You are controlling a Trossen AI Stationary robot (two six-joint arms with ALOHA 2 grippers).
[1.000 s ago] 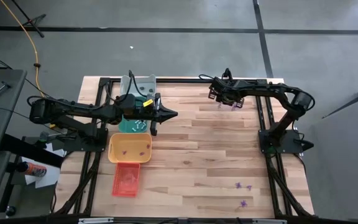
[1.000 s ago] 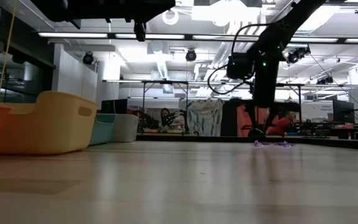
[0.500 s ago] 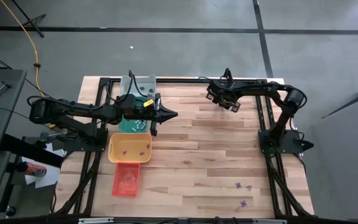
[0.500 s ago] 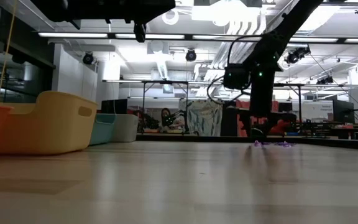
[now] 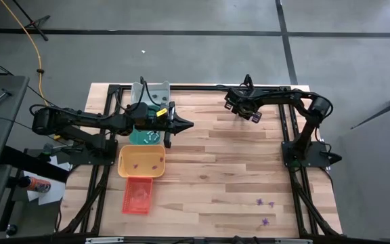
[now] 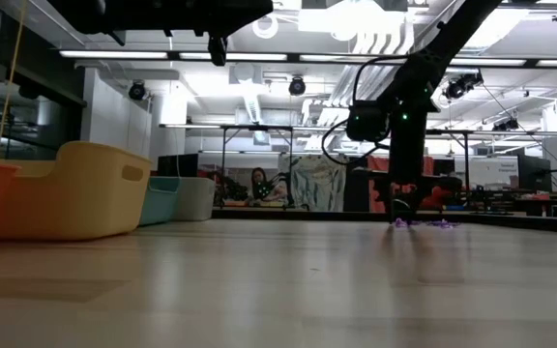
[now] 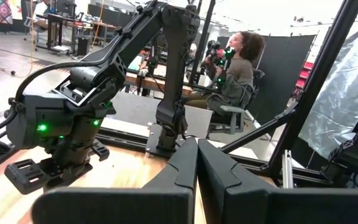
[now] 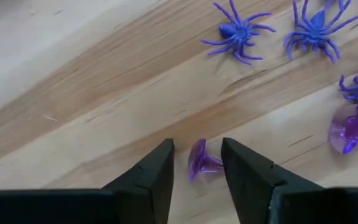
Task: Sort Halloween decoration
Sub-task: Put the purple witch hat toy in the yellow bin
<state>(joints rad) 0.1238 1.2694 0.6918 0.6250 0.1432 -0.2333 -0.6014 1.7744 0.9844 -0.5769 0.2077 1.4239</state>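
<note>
Straddling a small translucent purple goblet-shaped trinket (image 8: 202,163) lying on its side, the right gripper (image 8: 197,163) was lowered to the pale wooden plank tabletop (image 5: 222,163) at its far right corner. Its two dark fingers were spread, one on either side of the trinket, with a gap visible at its left side only, so nothing was yet pinched; the posture was judged to be the approach to a pick. Just beside it lay three purple plastic spiders (image 8: 238,31) and a second translucent purple goblet (image 8: 348,129), loose on the wood. A further few purple trinkets (image 5: 265,203) were scattered near the front right corner, well apart from this cluster.

The left gripper (image 5: 187,124) was held pressed together and empty, parked above the table beside the teal rectangular tray (image 5: 145,137), presumably waiting. Behind it stood a grey tray (image 5: 156,91); in front, a yellow tray (image 5: 141,163) holding some purple pieces and an orange mesh tray (image 5: 138,196).
</note>
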